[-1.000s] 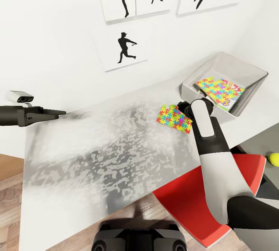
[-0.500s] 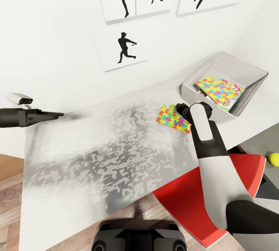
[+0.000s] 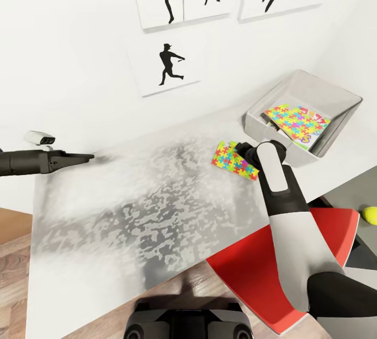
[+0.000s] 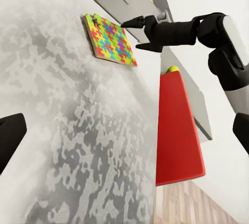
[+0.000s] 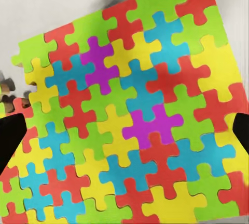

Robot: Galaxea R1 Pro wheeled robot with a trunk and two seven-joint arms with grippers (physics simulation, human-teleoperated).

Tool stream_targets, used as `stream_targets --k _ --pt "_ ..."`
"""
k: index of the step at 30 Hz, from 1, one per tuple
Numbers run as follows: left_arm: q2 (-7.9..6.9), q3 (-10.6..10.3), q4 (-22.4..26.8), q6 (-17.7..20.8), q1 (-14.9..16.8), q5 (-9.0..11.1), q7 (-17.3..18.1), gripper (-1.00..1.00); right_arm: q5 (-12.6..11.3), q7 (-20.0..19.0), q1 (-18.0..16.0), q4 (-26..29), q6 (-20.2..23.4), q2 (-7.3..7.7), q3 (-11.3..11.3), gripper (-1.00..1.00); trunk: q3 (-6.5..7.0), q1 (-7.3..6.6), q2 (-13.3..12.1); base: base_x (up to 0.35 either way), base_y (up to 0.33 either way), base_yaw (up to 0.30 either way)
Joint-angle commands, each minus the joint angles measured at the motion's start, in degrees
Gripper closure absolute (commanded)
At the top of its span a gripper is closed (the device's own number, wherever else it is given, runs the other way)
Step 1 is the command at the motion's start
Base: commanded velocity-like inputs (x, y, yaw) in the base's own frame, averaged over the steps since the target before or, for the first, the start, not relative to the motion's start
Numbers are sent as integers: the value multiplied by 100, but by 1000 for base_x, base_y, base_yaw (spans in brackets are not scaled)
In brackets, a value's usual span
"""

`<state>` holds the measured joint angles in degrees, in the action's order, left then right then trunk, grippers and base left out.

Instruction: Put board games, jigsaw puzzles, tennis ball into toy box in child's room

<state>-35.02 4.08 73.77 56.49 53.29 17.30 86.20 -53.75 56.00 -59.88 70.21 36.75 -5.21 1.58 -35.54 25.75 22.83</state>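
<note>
Long pale grey-white mottled surface (image 3: pixel 157 208) carries everything. Shallow pale grey toy box (image 3: pixel 335 99) sits at its far right corner, one jigsaw square and printed box already inside, so it's partly filled. Second flat multicoloured jigsaw square (image 3: pixel 234 161) lies flat just beside the box, ready for pickup. Right end effector (image 4: pixel 136 33) hovers over it, fingers apart. Left end effector (image 3: pixel 84 158) is parked at the far left edge, clear; can't tell its opening. Small yellow-green tennis ball (image 3: pixel 370 216) rests on the lower dark section.

Four pictures (image 3: pixel 166 66) of black silhouettes hung on the white wall (image 3: pixel 68 56). A red chair (image 3: pixel 251 271) stood on the plank floor (image 3: pixel 13 276).
</note>
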Motion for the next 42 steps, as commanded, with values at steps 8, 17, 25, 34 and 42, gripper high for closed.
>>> stream_targets --k 8,17,25,34,42 --pt "44 -3 -17 55 5 -1 12 -100 -37 126 -2 218 276 58 -32 -100 -8 3 10 0 0 0" --pt "47 -3 -17 58 5 -7 5 -100 -39 127 -2 225 297 63 -35 -100 -8 3 10 0 0 0" --pt "47 -3 -20 56 4 -8 2 -100 -39 116 -4 222 317 76 -52 -100 -8 3 10 0 0 0" --pt "47 -3 -21 52 3 -13 -6 -100 -26 121 -6 208 455 97 -61 -100 -8 3 10 0 0 0" --pt "47 -3 -21 47 5 -16 -7 -100 -22 114 -1 167 489 99 -61 -100 -8 3 10 0 0 0"
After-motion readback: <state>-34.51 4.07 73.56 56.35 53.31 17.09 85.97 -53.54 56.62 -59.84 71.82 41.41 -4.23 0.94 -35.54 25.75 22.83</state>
